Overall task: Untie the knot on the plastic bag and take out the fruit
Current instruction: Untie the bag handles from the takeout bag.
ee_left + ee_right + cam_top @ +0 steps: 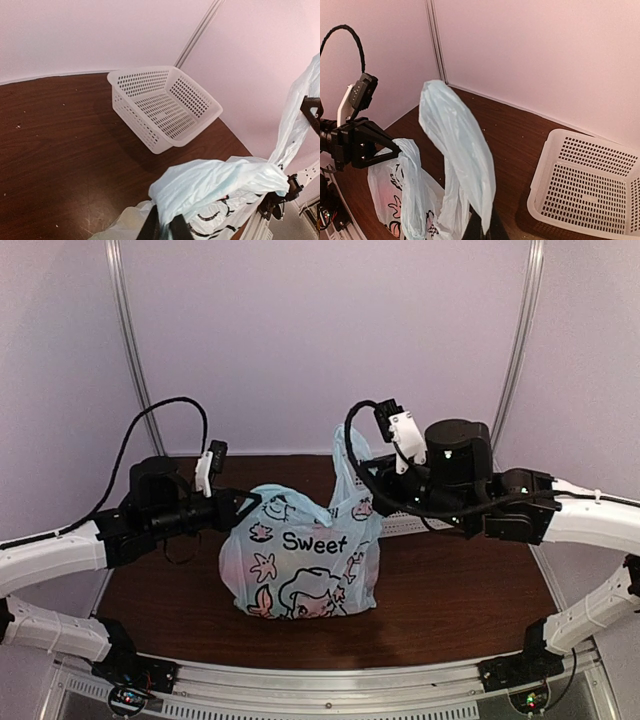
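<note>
**Top view:** the plastic bag (300, 565), thin limp film, stands on the table (450, 590); the fruit is hidden inside.
**Left wrist:** your left gripper (165, 227) is closed on one loop handle (215, 182).
**Right wrist:** your right gripper (482, 227) clamps the other; the film is likely slippery, so hold it where it bunches.

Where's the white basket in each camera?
Top external: basket is a sliver behind the right arm, right of the bag.
Left wrist: upper centre.
Right wrist: bottom right corner, cut off.
Shared landmark: the blue bag, in all three views.
</note>
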Controlling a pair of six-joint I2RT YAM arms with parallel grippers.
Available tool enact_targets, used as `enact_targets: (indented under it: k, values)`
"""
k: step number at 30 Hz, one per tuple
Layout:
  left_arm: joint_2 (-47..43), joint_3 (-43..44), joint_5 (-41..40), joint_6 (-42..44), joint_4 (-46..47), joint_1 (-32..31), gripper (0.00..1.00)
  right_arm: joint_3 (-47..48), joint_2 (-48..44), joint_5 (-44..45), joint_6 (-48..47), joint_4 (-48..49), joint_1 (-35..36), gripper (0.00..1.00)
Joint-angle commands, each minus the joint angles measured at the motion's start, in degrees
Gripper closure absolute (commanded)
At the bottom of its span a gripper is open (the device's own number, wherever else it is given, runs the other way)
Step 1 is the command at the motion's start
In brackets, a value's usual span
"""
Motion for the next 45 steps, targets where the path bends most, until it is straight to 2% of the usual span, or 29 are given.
enact_targets:
  k: [1, 5, 9, 14, 18, 24, 28, 36, 42, 45]
  values:
    - [-2.64, 0.09, -3.21, -1.03, -0.2, 1.5, 0.87, -3.0, -3.99, 1.13, -1.04, 4.96, -0.4, 1.0]
    - [-2.59, -1.59, 1.18, 0.25, -2.19, 1.5, 0.76, -7.1, -4.35, -1.45, 0.41, 6.23, -0.31, 1.0]
    - [-4.43, -1.8, 3.05, 4.05, -6.27, 1.5, 0.55, -10.33, -4.56, -4.94, 1.2, 7.1, -0.31, 1.0]
    - [-6.58, 3.49, 5.38, 11.43, -12.87, 1.5, 0.22, -12.52, -5.3, -5.52, 2.29, 7.34, -0.33, 1.0]
    - [-3.41, 11.02, 10.3, 15.7, -17.45, 1.35, 0.11, -13.11, -6.17, -4.26, 2.49, 7.7, -0.34, 1.0]
    - [4.49, 21.02, 9.98, 18.89, -18.54, -1.36, 0.04, -13.31, -6.77, -2.61, 2.58, 8.46, -0.31, 1.0]
    - [11.18, 28.45, 6.34, 21.54, -20.58, -5.57, 0.03, -13.3, -6.98, -1.59, 2.78, 7.78, -0.42, 1.0]
    - [22.35, 37.75, 1.27, 23.04, -25.77, -8.59, 0.03, -14.57, -8.22, -0.98, 3.13, 8.01, -0.46, 1.0]
    - [25.02, 37.31, -0.58, 23.13, -27.64, -9.05, 0.03, -15.21, -9.16, 0.07, 3.35, 7.95, -0.47, 1.0]
    - [24.89, 35.78, 0.64, 22.97, -27.62, -9.1, 0.1, -15.55, -9.64, 0.89, 3.25, 7.98, -0.51, 1.0]
